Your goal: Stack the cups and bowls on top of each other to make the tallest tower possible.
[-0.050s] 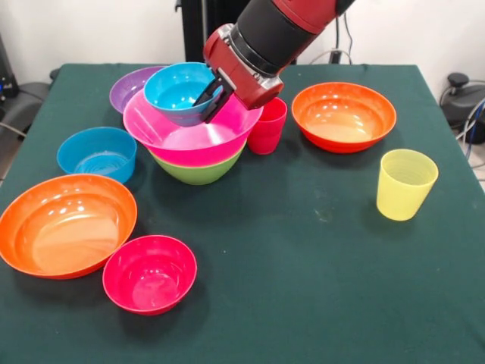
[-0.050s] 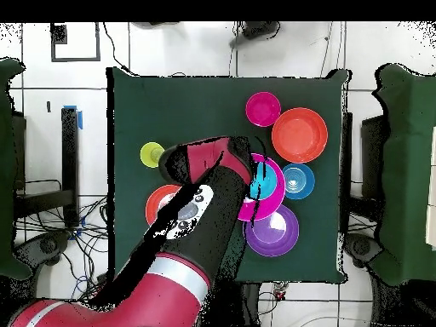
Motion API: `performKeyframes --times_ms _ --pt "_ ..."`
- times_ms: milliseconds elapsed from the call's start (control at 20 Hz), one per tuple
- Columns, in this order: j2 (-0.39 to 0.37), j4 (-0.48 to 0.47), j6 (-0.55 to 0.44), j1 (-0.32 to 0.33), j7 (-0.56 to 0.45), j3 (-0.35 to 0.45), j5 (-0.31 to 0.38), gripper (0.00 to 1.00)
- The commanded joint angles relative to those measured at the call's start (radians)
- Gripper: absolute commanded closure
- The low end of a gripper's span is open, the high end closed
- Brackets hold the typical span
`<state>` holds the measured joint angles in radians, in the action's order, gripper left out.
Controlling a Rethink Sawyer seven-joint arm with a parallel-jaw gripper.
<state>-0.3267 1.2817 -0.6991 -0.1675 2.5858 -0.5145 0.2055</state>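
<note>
The tower stands at the table's middle back: a green bowl (image 1: 198, 170) at the bottom with the big pink bowl (image 1: 189, 135) nested in it. A small blue bowl (image 1: 176, 91) is held slightly tilted over the pink one. My gripper (image 1: 213, 98) is shut on the blue bowl's right rim, one black finger inside and one outside. The red cup (image 1: 267, 126) stands just right of the tower, partly behind my wrist. The yellow cup (image 1: 405, 184) stands upright at the right. In the overhead view the arm covers part of the pink bowl (image 2: 279, 203).
A purple bowl (image 1: 130, 86) sits behind the tower on the left. A second blue bowl (image 1: 97, 154), a wide orange bowl (image 1: 67, 224) and a red-pink bowl (image 1: 150, 273) lie front left. Another orange bowl (image 1: 345, 115) sits back right.
</note>
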Motion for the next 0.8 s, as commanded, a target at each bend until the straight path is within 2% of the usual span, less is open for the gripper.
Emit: performKeyframes --times_ms 50,800 --pt "-0.013 0.064 0.068 0.021 -0.023 0.165 -0.008 1.0" --pt "-0.002 0.086 0.108 0.024 -0.021 0.172 0.014 1.0"
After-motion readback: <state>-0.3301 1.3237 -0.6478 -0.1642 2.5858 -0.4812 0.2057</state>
